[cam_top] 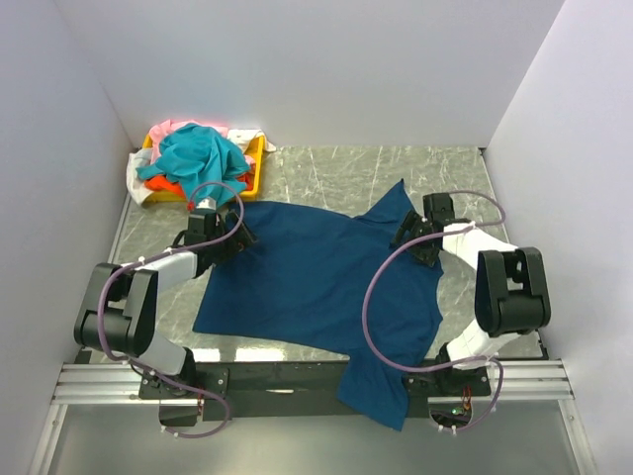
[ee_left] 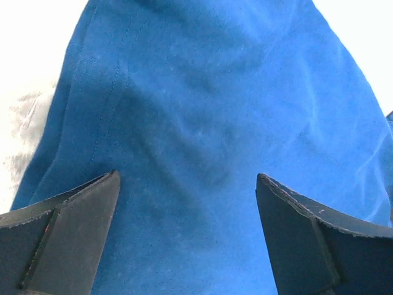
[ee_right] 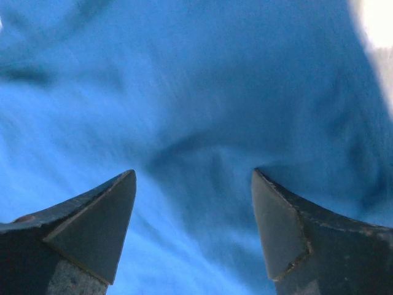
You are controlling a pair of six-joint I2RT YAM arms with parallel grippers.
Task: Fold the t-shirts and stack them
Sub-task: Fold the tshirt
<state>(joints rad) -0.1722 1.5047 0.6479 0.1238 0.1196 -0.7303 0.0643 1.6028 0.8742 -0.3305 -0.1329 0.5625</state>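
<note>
**Top external view: navy shirt spread out, nothing folded yet**

I am judging the job as barely begun. No shirt is showing a fold and no stack is forming anywhere.

The navy blue t-shirt [cam_top: 316, 287] is lying opened out across the middle of the table [cam_top: 336, 168]. One corner is peaking toward the far right, and its lower end is drooping over the near rail [cam_top: 287, 376]. The cloth is looking soft and lightly rumpled, not smoothed flat.

The teal shirt [cam_top: 198, 153], orange shirt [cam_top: 163, 186], pink shirt [cam_top: 178, 126] and white shirt [cam_top: 134, 173] are sitting heaped in the yellow tray [cam_top: 259, 163] at the far left corner, all waiting.

The left gripper [ee_left: 187, 178] is hanging over the shirt's left edge with its jaws spread wide and holding nothing. The right gripper [ee_right: 193, 175] is doing likewise over the right side, released, with only blue fabric showing between its fingers.
</note>
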